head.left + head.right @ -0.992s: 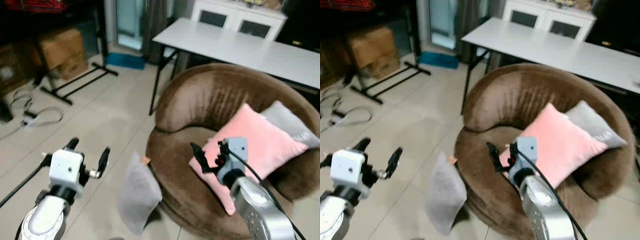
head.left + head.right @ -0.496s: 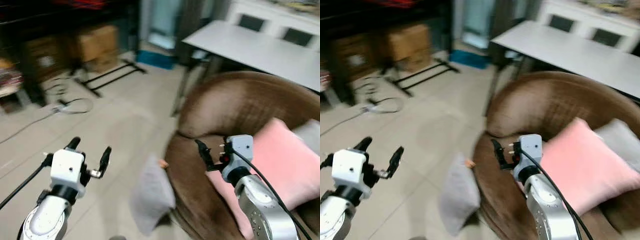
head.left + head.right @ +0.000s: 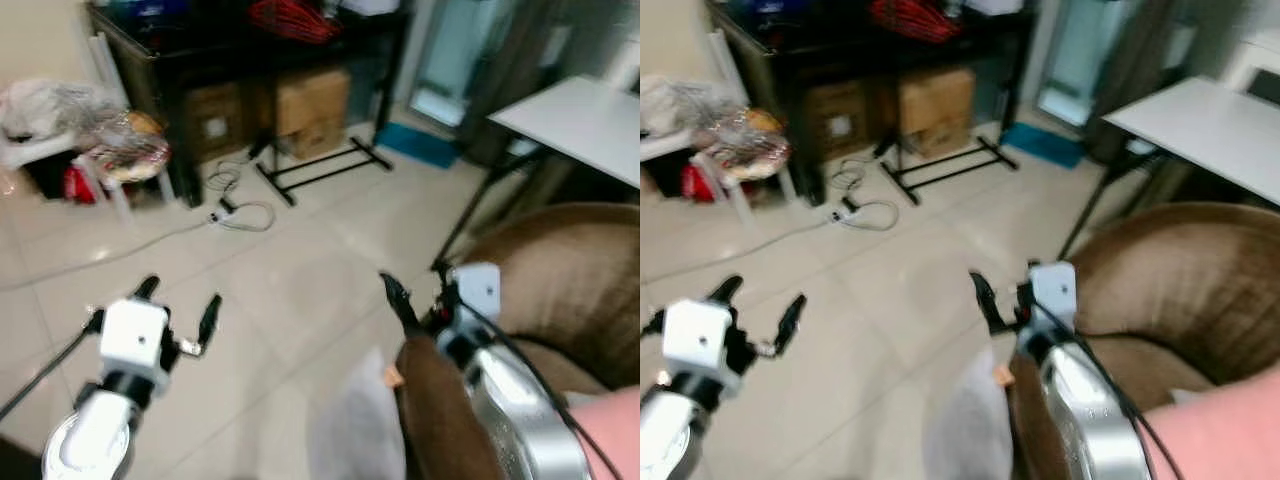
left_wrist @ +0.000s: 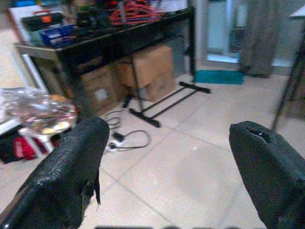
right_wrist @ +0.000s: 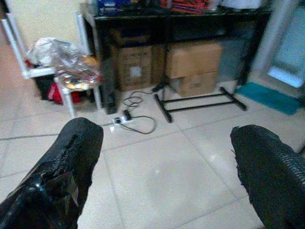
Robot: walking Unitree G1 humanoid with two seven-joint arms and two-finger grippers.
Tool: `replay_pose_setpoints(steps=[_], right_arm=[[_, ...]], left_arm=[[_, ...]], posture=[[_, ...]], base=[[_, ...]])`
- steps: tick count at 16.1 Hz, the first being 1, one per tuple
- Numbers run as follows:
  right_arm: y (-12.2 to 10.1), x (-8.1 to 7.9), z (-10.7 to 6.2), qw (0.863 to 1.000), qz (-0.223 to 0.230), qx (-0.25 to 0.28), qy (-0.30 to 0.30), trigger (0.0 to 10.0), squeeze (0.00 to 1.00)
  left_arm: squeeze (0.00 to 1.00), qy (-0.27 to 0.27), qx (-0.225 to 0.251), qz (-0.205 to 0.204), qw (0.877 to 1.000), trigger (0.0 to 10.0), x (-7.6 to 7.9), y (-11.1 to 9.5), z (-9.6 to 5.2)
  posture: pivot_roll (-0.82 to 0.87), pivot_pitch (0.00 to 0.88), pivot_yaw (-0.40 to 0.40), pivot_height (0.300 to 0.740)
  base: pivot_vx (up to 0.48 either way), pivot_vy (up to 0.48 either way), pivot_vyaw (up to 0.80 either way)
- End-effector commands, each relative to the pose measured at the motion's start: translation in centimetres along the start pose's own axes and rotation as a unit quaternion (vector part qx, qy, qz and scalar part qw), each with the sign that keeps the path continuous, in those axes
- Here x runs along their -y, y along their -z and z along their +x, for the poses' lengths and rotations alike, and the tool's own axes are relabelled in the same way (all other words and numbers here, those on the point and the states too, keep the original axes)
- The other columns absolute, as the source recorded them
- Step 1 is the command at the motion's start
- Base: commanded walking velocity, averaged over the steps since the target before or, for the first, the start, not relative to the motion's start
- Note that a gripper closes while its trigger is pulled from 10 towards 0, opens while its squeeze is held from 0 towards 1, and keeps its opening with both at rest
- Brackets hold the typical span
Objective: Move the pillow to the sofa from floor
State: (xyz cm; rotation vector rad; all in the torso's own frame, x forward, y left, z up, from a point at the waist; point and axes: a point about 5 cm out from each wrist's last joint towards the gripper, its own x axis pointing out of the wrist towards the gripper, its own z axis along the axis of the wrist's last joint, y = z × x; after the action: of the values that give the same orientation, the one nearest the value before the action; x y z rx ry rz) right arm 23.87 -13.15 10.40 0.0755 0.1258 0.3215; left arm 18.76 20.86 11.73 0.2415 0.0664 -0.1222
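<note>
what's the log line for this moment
left gripper open, empty | right gripper open, empty | grey pillow on floor beside brown sofa

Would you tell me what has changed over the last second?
The head camera swung to the robot's left, so the sofa and grey pillow slid right and down. Nothing was grasped: left gripper and right gripper stay open, and the pillow remains on the floor.

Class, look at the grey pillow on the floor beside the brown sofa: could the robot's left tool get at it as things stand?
Probably yes. The left tool hangs open over bare floor, and nothing lies between it and the grey pillow, though it stands well apart.
</note>
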Motion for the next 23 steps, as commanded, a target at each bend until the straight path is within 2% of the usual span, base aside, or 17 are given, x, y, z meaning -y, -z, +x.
replay_pose_setpoints(steps=[1, 3, 5, 10, 17, 21, 22, 23], right_arm=[[0.6, 1.2, -0.6, 1.000, -0.006, -0.022, 0.021, 10.0, 1.00], [1.5, 1.7, -0.7, 0.998, 0.016, -0.042, 0.045, 10.0, 1.00], [1.9, 2.3, -0.8, 0.996, 0.034, -0.040, 0.072, 10.0, 1.00], [2.4, 2.6, -0.7, 0.994, 0.044, -0.060, 0.085, 10.0, 1.00], [2.8, 2.2, -0.6, 0.992, 0.055, -0.081, 0.082, 10.0, 1.00], [3.1, 2.0, -0.5, 0.991, 0.045, -0.102, 0.071, 10.0, 1.00], [3.1, 1.8, -0.5, 0.992, 0.041, -0.102, 0.063, 10.0, 0.01], [3.2, 1.7, -0.4, 0.992, 0.038, -0.106, 0.057, 10.0, 0.00]], left_arm=[[0.00, 0.000, 0.000, 0.004, 1.000, 10.0, 0.2, 0.0, 0.2], [0.00, 0.000, -0.006, 0.023, 1.000, 10.0, -0.1, 0.2, 0.2], [0.00, -0.004, -0.004, 0.030, 1.000, 10.0, -0.4, 0.3, 0.2], [0.00, -0.032, 0.006, 0.034, 0.999, 10.0, -0.4, 0.5, 0.7], [0.00, -0.033, 0.008, 0.035, 0.999, 10.0, -0.1, 0.8, 0.7], [0.00, -0.029, 0.009, 0.032, 0.999, 10.0, 0.1, 0.8, 0.8], [0.00, -0.029, 0.010, 0.028, 0.999, 10.0, 0.1, 0.8, 0.8], [0.00, -0.029, 0.011, 0.026, 0.999, 10.0, 0.2, 0.8, 0.8]], posture=[[0.06, 0.000, -0.087, 0.740], [0.06, 0.000, -0.089, 0.736], [0.07, 0.000, -0.091, 0.721], [0.06, 0.000, -0.090, 0.687], [0.06, 0.000, -0.089, 0.617], [0.05, 0.000, -0.091, 0.582], [0.06, 0.000, -0.093, 0.582], [0.05, 0.000, -0.093, 0.582]], base=[[0.000, 0.000, 0.00], [0.000, 0.000, 0.00], [0.000, 0.000, 0.00], [0.000, 0.000, 0.00], [0.000, 0.000, 0.00], [0.000, 0.000, 0.00], [0.000, 0.000, 0.00], [0.000, 0.000, 0.00]])
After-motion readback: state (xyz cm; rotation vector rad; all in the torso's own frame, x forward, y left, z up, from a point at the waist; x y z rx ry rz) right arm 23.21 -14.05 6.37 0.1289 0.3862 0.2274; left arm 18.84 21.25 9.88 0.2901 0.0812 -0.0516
